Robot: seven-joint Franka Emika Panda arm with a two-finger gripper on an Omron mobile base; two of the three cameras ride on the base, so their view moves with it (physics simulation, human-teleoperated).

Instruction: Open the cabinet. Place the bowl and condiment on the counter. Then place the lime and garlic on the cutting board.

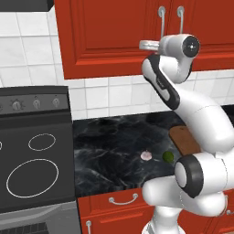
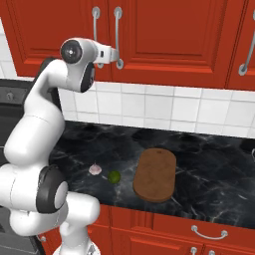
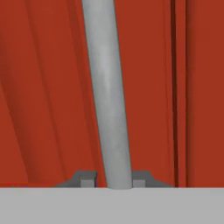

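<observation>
two base cams look forward from behind-left and behind-right, sharing the counter [image 1: 114, 137] and cabinet [image 2: 169, 35], hand cam's right up against its handle [image 3: 109, 96]

The arm [image 1: 201, 123] is glossy white, built of rounded, tubular links with dark grey to black bands at the joints. A round dark cap with a small pale centre closes the joint housing [image 2: 72, 51] at its top. In the hand view, two small grey fingers [image 3: 86, 179] rise at six o'clock.
</observation>
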